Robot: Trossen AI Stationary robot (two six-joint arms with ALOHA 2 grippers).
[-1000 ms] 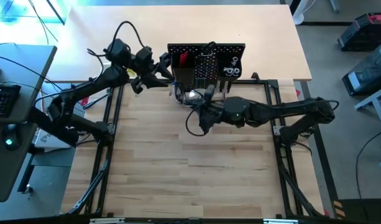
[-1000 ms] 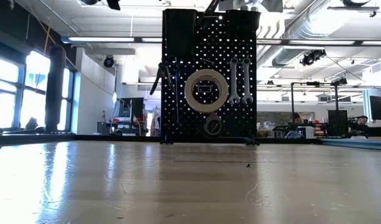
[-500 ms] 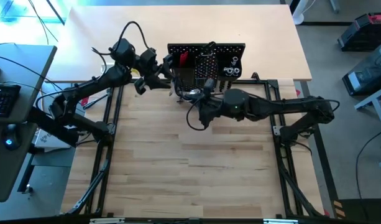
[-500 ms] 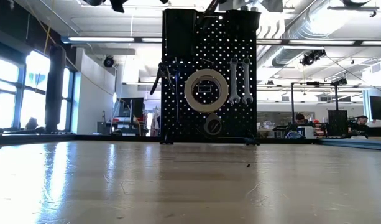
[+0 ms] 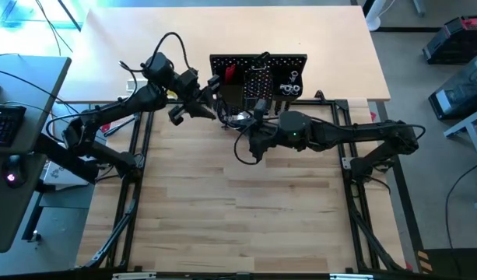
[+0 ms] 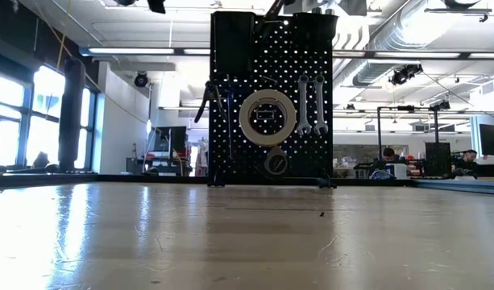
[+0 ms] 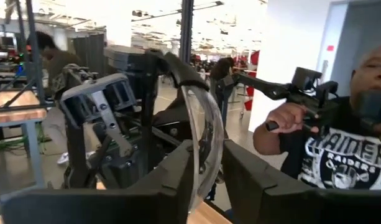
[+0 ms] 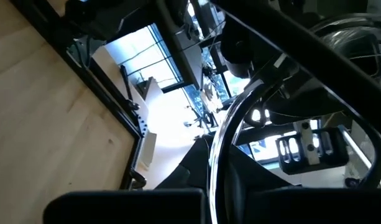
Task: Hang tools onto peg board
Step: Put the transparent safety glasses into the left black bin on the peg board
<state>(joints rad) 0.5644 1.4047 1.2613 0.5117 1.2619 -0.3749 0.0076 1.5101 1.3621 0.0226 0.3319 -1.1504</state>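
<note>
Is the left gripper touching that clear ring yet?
Not yet. The left wrist view shows the clear ring edge-on between the left gripper's two dark fingers.

Looking past the light wooden table [image 6: 247, 242], we've got a big open workshop with exposed silver ducts [image 6: 408, 32] and long strip lights [image 6: 142, 51] running under a white ceiling. Bright windows [image 6: 21, 113] glow along one side, and a dark column [image 6: 72, 113] stands in front of them. From above there's grey floor [image 5: 448, 194] beside the table and a desk with a keyboard [image 5: 5, 124], while in the left wrist view a person in a black printed shirt [image 7: 339, 168] stands in the room.
</note>
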